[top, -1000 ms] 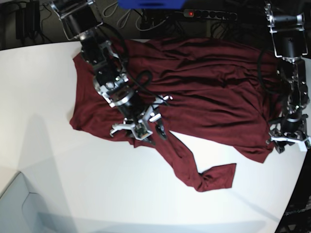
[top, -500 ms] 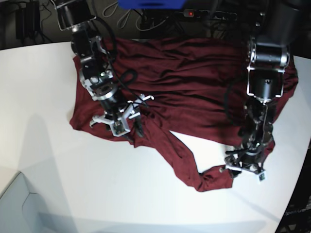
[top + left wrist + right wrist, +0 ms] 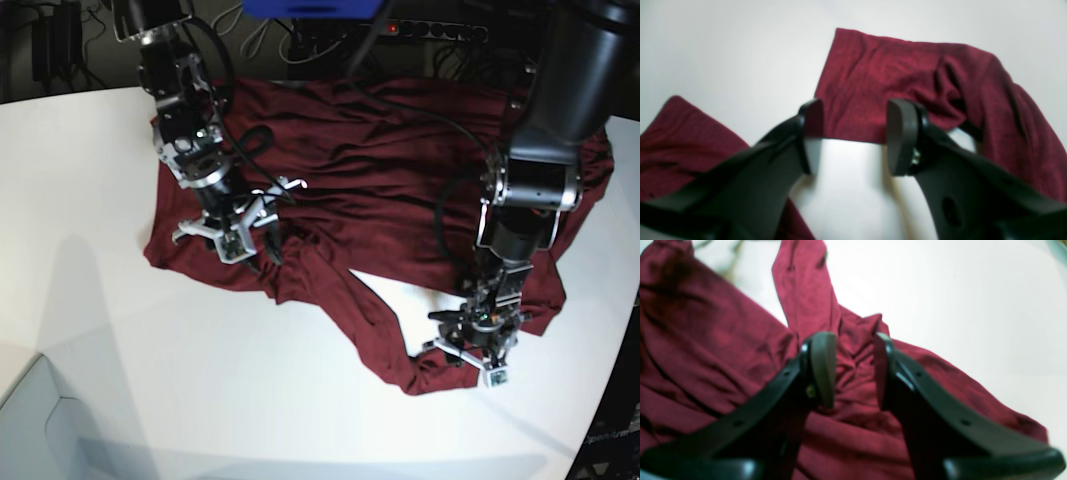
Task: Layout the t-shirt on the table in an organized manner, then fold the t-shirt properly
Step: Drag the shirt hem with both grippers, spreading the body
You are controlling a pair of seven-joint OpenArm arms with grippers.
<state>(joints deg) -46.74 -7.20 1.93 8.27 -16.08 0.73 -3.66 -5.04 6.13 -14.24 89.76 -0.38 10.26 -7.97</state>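
Note:
The dark maroon t-shirt [image 3: 390, 170] lies wrinkled across the far half of the white table [image 3: 200, 380], with one sleeve [image 3: 440, 368] trailing toward the front. My left gripper [image 3: 468, 362] is low over that sleeve's end. In the left wrist view it [image 3: 855, 133] is open, with the jaws to either side of the sleeve's edge [image 3: 893, 76]. My right gripper [image 3: 252, 243] is over the shirt's bunched front-left edge. In the right wrist view it [image 3: 853, 370] is open, its jaws astride a ridge of gathered fabric [image 3: 857, 386].
A power strip with cables [image 3: 430, 30] and a blue object [image 3: 310, 8] lie beyond the table's far edge. The table's curved edge runs down the right side [image 3: 610, 390]. A pale grey panel [image 3: 40, 420] shows at the front left corner.
My left arm has swung from the table's right edge over to the trailing sleeve at the front. My right arm has drawn back and left along the shirt's front edge.

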